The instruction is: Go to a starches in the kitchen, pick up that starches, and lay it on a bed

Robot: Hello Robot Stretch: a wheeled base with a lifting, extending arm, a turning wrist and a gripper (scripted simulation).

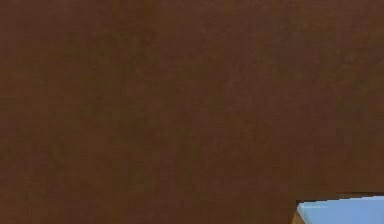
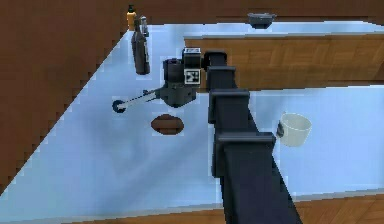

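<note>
Brown oval lump (image 2: 168, 124) on pale counter (image 2: 80, 170)

Brown surface (image 1: 180, 100) w/ pale-blue counter corner (image 1: 345, 212) btm right

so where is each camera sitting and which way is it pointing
Forward view: on the robot, facing ahead and slightly down, close to a brown surface, with a pale blue corner at lower right.
Arm side view: on the robot's body, looking sideways across a pale blue countertop; the arm and gripper reach out near a brown oval thing.
Shared: that corner is probably the same countertop.
</note>
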